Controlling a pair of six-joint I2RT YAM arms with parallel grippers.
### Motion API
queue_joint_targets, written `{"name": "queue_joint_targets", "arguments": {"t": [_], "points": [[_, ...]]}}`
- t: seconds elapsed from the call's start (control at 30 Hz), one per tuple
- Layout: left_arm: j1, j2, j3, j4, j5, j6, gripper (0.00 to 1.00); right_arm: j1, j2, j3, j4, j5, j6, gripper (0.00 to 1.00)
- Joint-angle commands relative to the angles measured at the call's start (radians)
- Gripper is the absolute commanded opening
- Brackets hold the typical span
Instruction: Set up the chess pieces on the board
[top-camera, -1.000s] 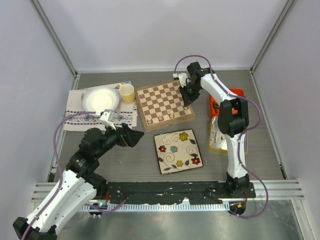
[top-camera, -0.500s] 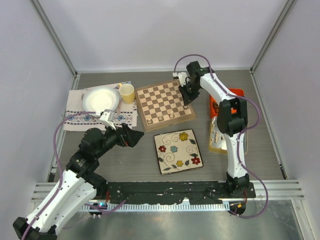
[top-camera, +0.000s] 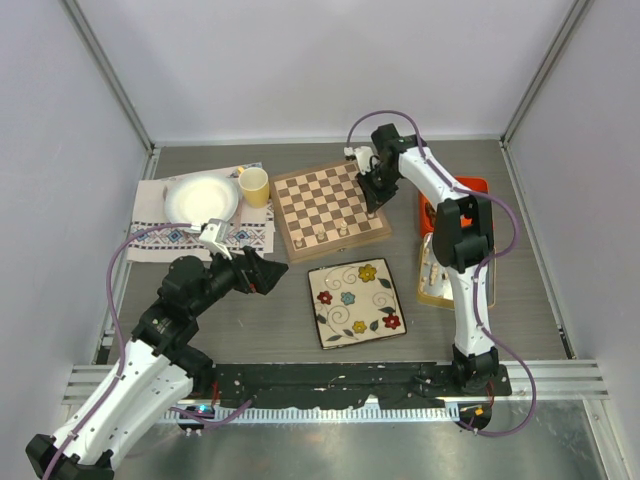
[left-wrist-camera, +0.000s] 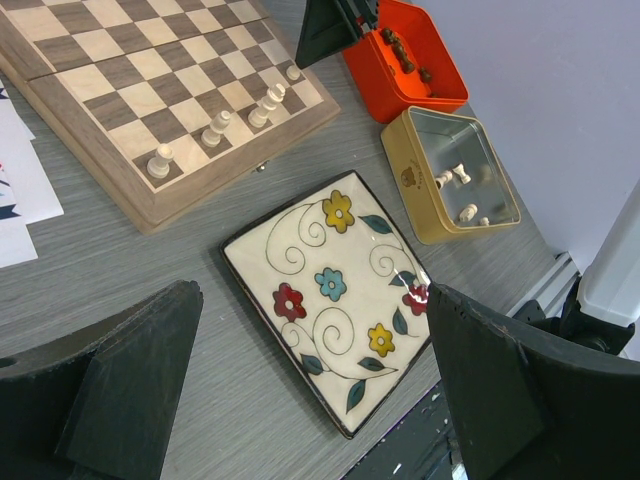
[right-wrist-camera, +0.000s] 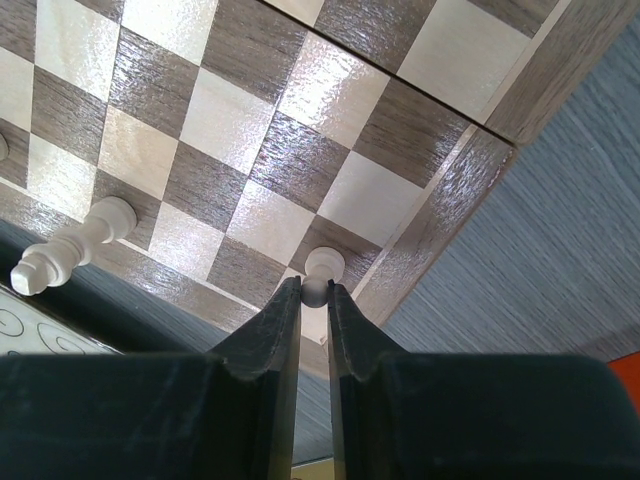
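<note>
The board (top-camera: 330, 210) lies at the far middle of the table (top-camera: 250, 320). The left gripper (left-wrist-camera: 312, 300) hangs spread wide and empty over the table's left half. The right gripper (right-wrist-camera: 314, 290) is pinched narrowly on a pale pawn (right-wrist-camera: 324, 264) at the board's near right corner. Other pale pieces (left-wrist-camera: 215, 128) stand along the board's near edge.

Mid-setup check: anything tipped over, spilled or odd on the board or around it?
Nothing stands out. The pale pieces on the board stand upright in one edge row; the right gripper is shut on a pale pawn at the corner.
</note>
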Motion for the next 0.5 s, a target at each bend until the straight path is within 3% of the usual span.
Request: {"name": "queue_joint_targets", "arguments": {"t": [0.0,0.33,0.47], "points": [[0.004,-0.011,0.001,0.027,-0.004,0.018,1.00,0.011,0.004,0.041,-0.006,0.004,0.005,0.19],[0.004,-0.015,0.002,0.027,-0.010,0.018,1.00,0.011,0.007,0.053,-0.006,0.012,0.005,0.29],[0.004,-0.015,0.002,0.028,-0.009,0.018,0.99,0.011,0.004,0.055,-0.006,0.009,0.003,0.38]]}}
